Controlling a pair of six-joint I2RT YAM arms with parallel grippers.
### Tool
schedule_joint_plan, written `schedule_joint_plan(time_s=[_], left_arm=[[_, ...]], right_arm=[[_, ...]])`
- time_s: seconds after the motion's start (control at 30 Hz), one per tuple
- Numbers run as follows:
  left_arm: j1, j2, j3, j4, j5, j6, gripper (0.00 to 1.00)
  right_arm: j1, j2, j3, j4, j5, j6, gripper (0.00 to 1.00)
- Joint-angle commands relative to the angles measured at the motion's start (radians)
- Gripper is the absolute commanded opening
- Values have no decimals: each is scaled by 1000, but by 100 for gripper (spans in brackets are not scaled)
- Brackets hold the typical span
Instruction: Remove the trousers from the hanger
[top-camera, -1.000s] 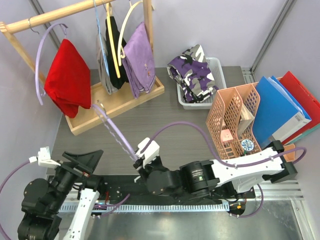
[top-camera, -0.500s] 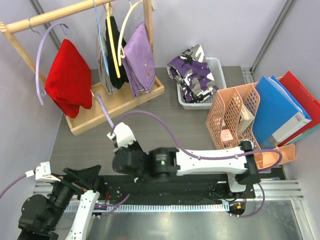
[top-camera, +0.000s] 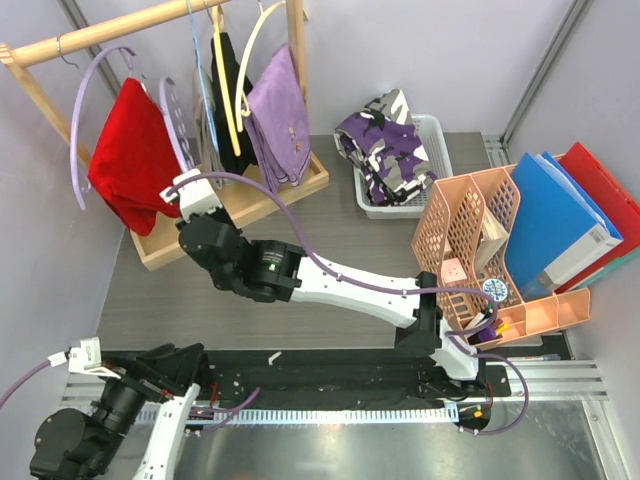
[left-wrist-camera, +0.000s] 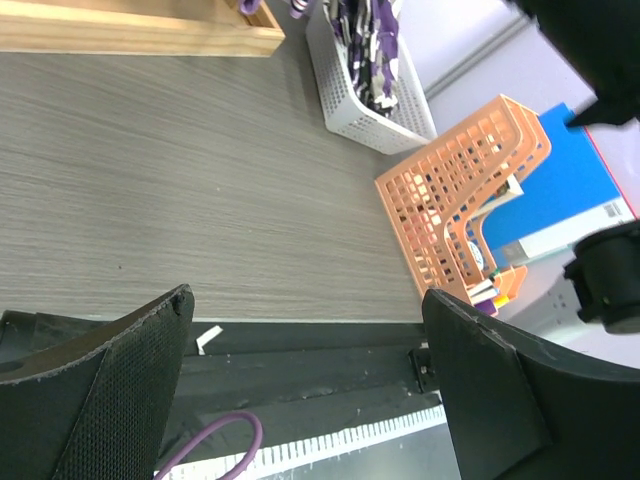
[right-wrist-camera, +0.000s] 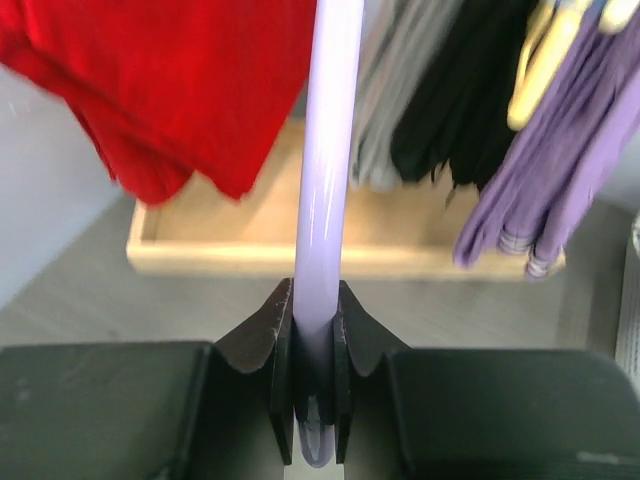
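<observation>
The lilac trousers (top-camera: 280, 115) hang on a yellow hanger (top-camera: 245, 55) on the wooden rack (top-camera: 110, 30); they also show in the right wrist view (right-wrist-camera: 560, 170). The camouflage trousers (top-camera: 385, 145) lie in the white basket (top-camera: 432, 135), and show in the left wrist view (left-wrist-camera: 365, 40). My right gripper (top-camera: 186, 180) is shut on a bare lilac hanger (top-camera: 174, 115) and holds it up in front of the rack, between the red garment (top-camera: 135, 155) and the grey one. The hanger's bar (right-wrist-camera: 325, 200) sits between the jaws of the right gripper (right-wrist-camera: 315, 380). My left gripper (left-wrist-camera: 310, 340) is open and empty at the table's near edge.
Red (right-wrist-camera: 170, 80), grey (right-wrist-camera: 390, 110) and black (right-wrist-camera: 470, 100) garments hang on the rack over its wooden base tray (top-camera: 240, 205). An orange mesh organiser (top-camera: 470, 240) and blue and red folders (top-camera: 555, 215) stand at the right. The right arm stretches across the table.
My right arm has swung left and away from the near edge to the rack, carrying the lilac hanger upright. The left arm has drawn back a little toward the near edge.
</observation>
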Motion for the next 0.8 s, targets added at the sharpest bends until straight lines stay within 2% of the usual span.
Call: schedule_joint_plan(time_s=[0.0,0.13,0.27,0.4,0.5,0.67,0.77], left_arm=[[0,-47,14,-89,73,41,96],[-2,-50,25,-101,84,44,95],[-2,-50,41,-111,103,60,95],[-2,-53,42,-114,110,61,93],[-2,-53,44,-106,112,67,89],[-2,-20,48,-28,92,61,81],[-2,57,62,53,77,34,77]], right_arm=[[-11,27,99,333,39,-281,1],[-48,82,131,534,-7,-374,1],[-97,156,223,582,-50,-374,1],[-134,179,202,668,-152,-355,1],[-147,193,238,665,-162,-329,1],[-147,124,140,650,-159,-279,1],[-147,81,90,604,-166,-236,1]])
